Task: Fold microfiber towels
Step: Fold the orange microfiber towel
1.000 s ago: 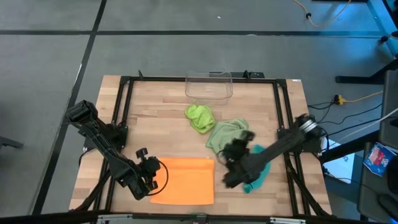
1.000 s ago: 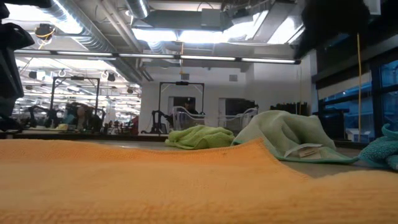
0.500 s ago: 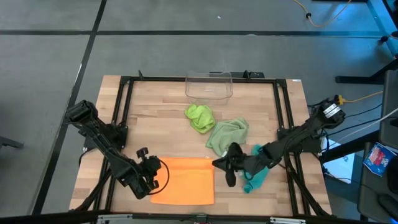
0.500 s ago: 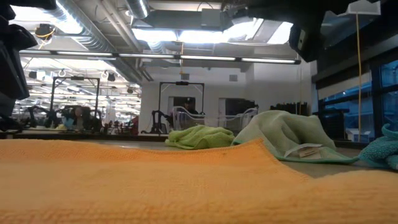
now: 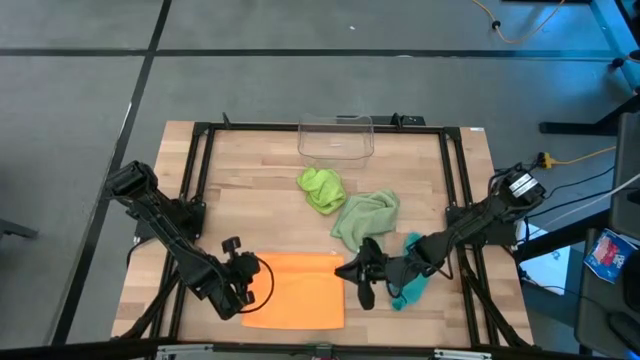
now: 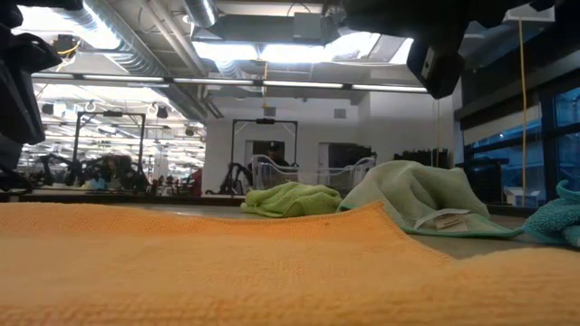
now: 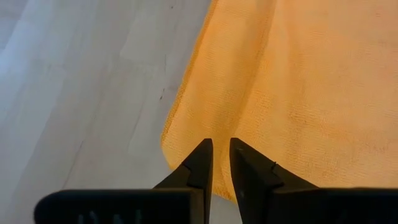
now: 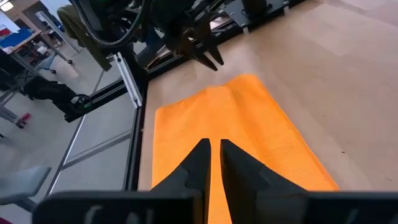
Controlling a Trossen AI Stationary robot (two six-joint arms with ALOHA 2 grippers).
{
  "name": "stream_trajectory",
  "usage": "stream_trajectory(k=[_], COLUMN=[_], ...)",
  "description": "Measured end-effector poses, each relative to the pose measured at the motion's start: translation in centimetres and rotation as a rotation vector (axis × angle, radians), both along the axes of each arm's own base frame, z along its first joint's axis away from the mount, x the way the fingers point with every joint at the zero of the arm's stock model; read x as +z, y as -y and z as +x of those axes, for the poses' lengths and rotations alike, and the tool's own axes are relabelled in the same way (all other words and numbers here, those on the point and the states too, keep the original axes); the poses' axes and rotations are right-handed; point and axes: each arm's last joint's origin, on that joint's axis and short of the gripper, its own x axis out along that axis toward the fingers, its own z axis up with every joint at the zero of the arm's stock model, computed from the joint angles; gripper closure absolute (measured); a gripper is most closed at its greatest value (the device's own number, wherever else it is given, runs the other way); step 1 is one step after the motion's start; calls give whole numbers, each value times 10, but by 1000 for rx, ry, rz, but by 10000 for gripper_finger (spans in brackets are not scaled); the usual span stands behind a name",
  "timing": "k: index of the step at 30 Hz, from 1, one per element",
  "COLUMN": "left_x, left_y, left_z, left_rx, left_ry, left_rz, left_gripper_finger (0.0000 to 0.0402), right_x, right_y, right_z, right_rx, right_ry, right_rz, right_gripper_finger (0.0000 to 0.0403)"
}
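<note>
The orange towel (image 5: 297, 290) lies folded on the table near its front edge; it fills the front of the low view (image 6: 227, 267). My left gripper (image 5: 252, 272) is slightly open just above the towel's left edge (image 7: 186, 106). My right gripper (image 5: 352, 278) is shut over its right edge (image 8: 249, 143). The lime green towel (image 5: 321, 188), the pale sage towel (image 5: 365, 220) with its white tag (image 6: 449, 219) and the teal towel (image 5: 415, 285) lie crumpled on the table behind and to the right. My right arm partly covers the teal towel.
A clear plastic bin (image 5: 335, 138) stands at the table's far edge, in the middle. A black metal frame (image 5: 200, 170) runs along the table's sides. Bare wood shows on the far left of the table (image 5: 240, 200).
My right gripper has swung from over the sage and teal towels toward the table's left and near edges, ending at the orange towel's right edge. The towels lie as before.
</note>
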Motion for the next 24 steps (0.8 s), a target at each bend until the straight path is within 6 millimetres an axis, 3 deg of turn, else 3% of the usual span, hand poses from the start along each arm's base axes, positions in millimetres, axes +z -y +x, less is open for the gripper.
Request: stream_trajectory(k=[6,12,24], left_x=[0,0,-1], left_y=[1,1,1], left_z=[-1,-1,-1], left_rx=[13,16,14], left_ry=[-17,-17,-33], left_rz=[-32,-34,-50], left_gripper_finger=[312,272,269], right_x=[0,-7,-8], right_y=[1,7,16], right_z=[0,1,5], right_rx=[-2,-20,-60], right_ry=[-6,-73,-86], right_rz=[-8,-40,-16], right_gripper_finger=[361,322,234])
